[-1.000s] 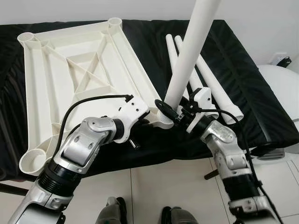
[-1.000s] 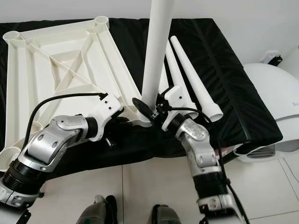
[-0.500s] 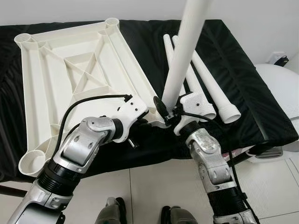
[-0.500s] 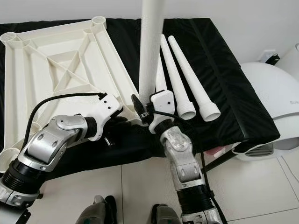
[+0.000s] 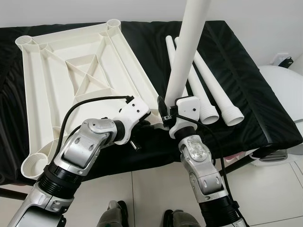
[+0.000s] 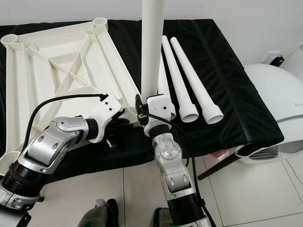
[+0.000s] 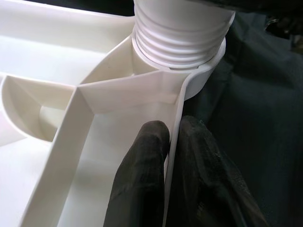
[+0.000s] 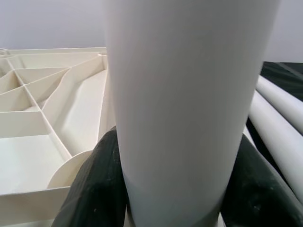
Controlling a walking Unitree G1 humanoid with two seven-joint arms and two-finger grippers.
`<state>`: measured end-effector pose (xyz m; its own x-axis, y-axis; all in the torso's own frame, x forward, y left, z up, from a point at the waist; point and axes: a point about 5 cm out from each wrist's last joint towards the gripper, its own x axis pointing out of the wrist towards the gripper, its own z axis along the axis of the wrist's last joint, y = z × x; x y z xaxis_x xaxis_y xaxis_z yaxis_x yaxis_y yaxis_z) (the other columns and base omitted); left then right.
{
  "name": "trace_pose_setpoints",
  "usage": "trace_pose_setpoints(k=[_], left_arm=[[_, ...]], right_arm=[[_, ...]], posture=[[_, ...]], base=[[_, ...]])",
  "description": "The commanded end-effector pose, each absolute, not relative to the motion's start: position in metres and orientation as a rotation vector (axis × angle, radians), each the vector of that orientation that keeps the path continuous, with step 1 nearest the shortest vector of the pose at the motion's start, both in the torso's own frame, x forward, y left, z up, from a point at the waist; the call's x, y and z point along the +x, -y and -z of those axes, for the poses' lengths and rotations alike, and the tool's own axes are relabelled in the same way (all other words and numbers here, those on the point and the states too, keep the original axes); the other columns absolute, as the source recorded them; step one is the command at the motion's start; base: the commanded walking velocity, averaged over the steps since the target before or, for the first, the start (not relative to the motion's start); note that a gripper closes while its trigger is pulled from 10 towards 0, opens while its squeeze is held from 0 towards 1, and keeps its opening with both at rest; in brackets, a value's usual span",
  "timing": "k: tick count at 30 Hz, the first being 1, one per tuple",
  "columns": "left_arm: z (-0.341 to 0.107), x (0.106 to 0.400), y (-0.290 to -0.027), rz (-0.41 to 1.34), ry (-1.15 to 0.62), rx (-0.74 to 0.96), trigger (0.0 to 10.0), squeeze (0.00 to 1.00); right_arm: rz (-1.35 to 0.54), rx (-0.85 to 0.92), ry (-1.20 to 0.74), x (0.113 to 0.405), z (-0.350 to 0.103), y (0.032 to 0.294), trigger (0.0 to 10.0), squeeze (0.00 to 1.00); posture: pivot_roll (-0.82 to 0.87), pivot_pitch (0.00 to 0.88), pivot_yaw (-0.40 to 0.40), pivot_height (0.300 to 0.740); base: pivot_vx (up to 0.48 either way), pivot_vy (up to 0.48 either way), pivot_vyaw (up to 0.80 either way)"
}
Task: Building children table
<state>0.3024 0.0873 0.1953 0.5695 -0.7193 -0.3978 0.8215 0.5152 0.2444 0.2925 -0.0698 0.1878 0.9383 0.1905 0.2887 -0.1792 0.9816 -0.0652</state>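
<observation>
**White plastic leg standing in a corner socket**

Black fabric is covering the wide surface that is carrying all the parts; whether it is a bed or a table underneath cannot be told. Lying upside down on its left half is the white ribbed table panel, showing round sockets at its corners. At the corner nearest the robot, one white leg is standing nearly upright, its threaded end sitting in the socket, as the left wrist view is showing.

The right gripper is clasping this leg low down, its jaws pinching the tube from both sides, with the right wrist block sitting just in front of the leg's base. The left gripper is reaching in from the left, its jaws pressing onto the thin rim wall of the panel right beside the socket, one finger on each side of the wall.

Spare legs are lying side by side on the fabric to the right of the upright one, wide ends towards the robot. A rounded white appliance is standing at the far right.
</observation>
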Motion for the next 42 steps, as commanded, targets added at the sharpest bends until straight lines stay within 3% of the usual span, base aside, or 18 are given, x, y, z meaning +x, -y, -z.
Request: trace_pose_setpoints(k=[1,4,5,7,8,13,14,19,20,28,33,42], left_arm=[[-0.205,0.307,-0.096,0.871,-0.223,0.444,10.0,0.0],[-0.205,0.307,-0.096,0.871,-0.223,0.444,10.0,0.0],[-0.205,0.307,-0.096,0.872,-0.223,0.445,10.0,0.0],[-0.205,0.307,-0.096,0.872,-0.223,0.445,10.0,0.0],[-0.205,0.307,-0.096,0.873,-0.222,0.446,10.0,0.0],[-0.205,0.308,-0.095,0.875,-0.221,0.447,10.0,0.0],[-0.205,0.308,-0.095,0.876,-0.22,0.448,10.0,0.0],[-0.205,0.307,-0.095,0.878,-0.221,0.448,10.0,0.0],[-0.205,0.307,-0.095,0.88,-0.221,0.45,10.0,0.0],[-0.204,0.307,-0.094,0.885,-0.222,0.453,10.0,0.0],[-0.2,0.306,-0.094,0.892,-0.238,0.473,10.0,0.0],[-0.194,0.308,-0.095,0.878,-0.261,0.506,10.0,0.0]], right_arm=[[-0.03,0.008,0.16,0.288,-0.158,0.079,0.0,0.0],[-0.03,0.008,0.16,0.288,-0.158,0.079,0.0,0.0],[-0.022,0.004,0.165,0.288,-0.159,0.081,3.1,0.0],[-0.022,0.004,0.165,0.288,-0.159,0.081,3.1,0.0],[-0.018,0.006,0.169,0.288,-0.159,0.082,10.0,0.0],[-0.045,0.015,0.191,0.289,-0.161,0.086,10.0,0.01],[-0.067,0.029,0.187,0.29,-0.16,0.087,10.0,1.0],[-0.104,0.059,0.199,0.291,-0.162,0.091,10.0,1.0],[-0.122,0.065,0.195,0.293,-0.163,0.092,10.0,0.02],[-0.242,0.123,0.209,0.295,-0.17,0.094,10.0,0.0],[-0.538,0.112,0.283,0.297,-0.186,0.107,10.0,0.0],[-0.631,0.083,0.304,0.3,-0.197,0.118,10.0,0.0]], posture=[[-0.02,0.198,-0.01,0.74],[-0.02,0.198,-0.01,0.74],[-0.03,0.197,-0.01,0.74],[-0.03,0.197,-0.01,0.74],[-0.03,0.195,-0.009,0.74],[-0.03,0.191,-0.011,0.74],[-0.03,0.19,-0.012,0.74],[-0.03,0.189,-0.01,0.74],[-0.03,0.189,-0.009,0.74],[-0.03,0.19,-0.005,0.74],[-0.04,0.197,0.001,0.74],[-0.04,0.199,0.002,0.74]], base=[[0.0,0.0,0.0],[0.0,0.0,0.0],[0.0,0.0,0.0],[0.0,0.0,0.0],[0.0,0.0,0.0],[0.0,0.0,0.0],[0.0,0.0,0.0],[0.0,0.0,0.0],[0.0,0.0,0.0],[0.0,0.0,0.0],[0.0,0.0,0.0],[0.0,0.0,0.0]])
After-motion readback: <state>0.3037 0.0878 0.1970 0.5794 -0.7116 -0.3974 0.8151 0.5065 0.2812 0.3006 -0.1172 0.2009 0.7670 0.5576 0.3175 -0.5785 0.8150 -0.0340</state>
